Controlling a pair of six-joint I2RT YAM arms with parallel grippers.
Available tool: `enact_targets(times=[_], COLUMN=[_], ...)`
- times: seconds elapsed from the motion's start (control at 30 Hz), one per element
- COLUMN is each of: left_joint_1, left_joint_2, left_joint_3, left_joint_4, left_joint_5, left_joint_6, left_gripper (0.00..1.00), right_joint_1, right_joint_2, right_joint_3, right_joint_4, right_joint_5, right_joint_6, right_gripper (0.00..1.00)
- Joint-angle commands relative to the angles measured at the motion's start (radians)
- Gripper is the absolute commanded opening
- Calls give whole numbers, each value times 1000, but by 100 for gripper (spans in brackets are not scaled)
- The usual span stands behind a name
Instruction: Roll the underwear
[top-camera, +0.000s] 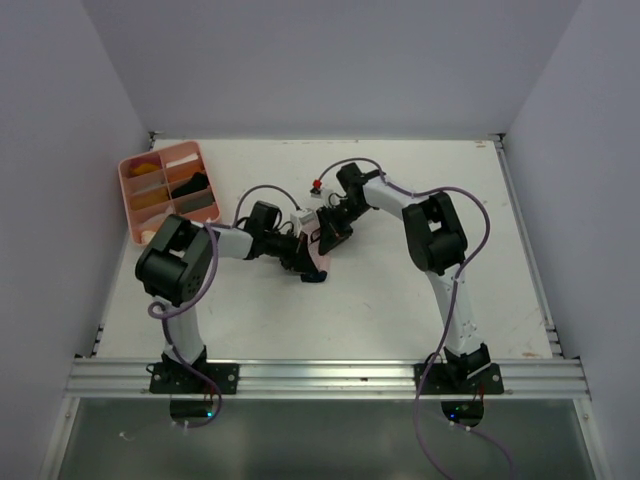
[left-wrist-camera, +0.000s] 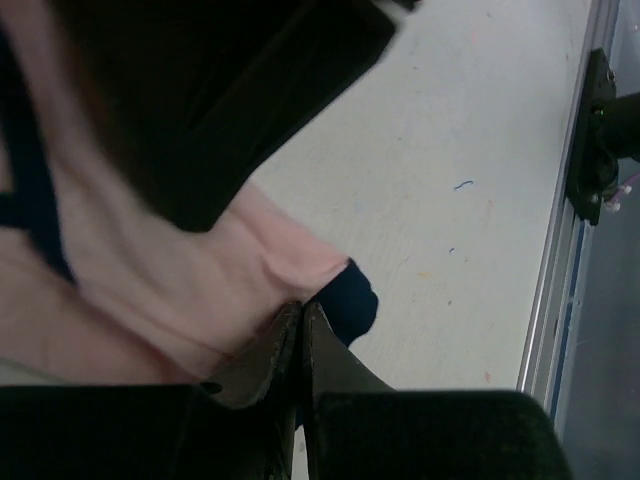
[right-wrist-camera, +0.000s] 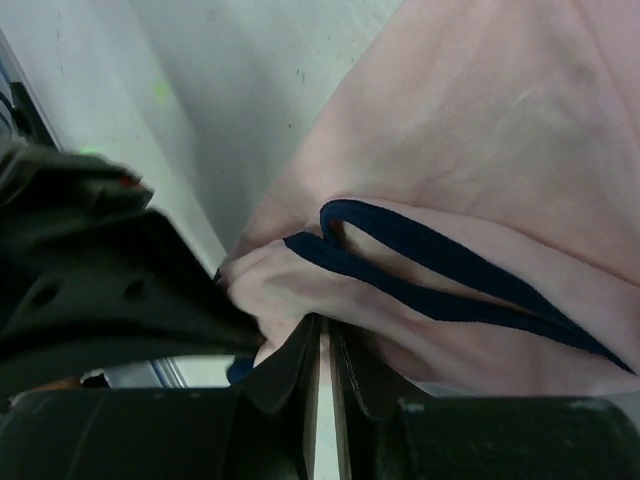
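Observation:
The pale pink underwear (top-camera: 318, 262) with thin dark edging lies bunched at the table's middle, between both grippers. My left gripper (top-camera: 305, 266) comes at it from the left. Its jaws (left-wrist-camera: 302, 308) are pressed together on a pink fold (left-wrist-camera: 200, 270), right by a dark corner of the trim (left-wrist-camera: 350, 300). My right gripper (top-camera: 326, 240) reaches in from the right, and its jaws (right-wrist-camera: 325, 325) stand almost together, pinching the gathered pink cloth (right-wrist-camera: 480, 130) just below a loop of dark edging (right-wrist-camera: 420, 250). The two grippers nearly touch.
A pink compartment tray (top-camera: 128, 195) holding yellow and dark items stands at the far left. The metal rail (top-camera: 320, 375) with both arm bases runs along the near edge. White walls close in the table on three sides.

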Motion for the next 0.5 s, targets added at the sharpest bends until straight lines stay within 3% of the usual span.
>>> enact_targets(times=[0.0,0.3,0.47], left_joint_1=[53,60,60], left_joint_2=[58,49,-52], left_joint_3=[-37,-74,-89], left_joint_4=[92,195,203], left_joint_5=[-19,27,44], left_joint_6=[-101,-204,-224], left_gripper=[6,7,18], right_joint_1=[6,7,16], right_joint_2=[-12,-108,-42], right_joint_3=[11,-29,-75], right_joint_4=[-92,34,77], right_joint_5=[75,-49,-37], right_joint_6=[-78,133,181], right_gripper=[15,17,16])
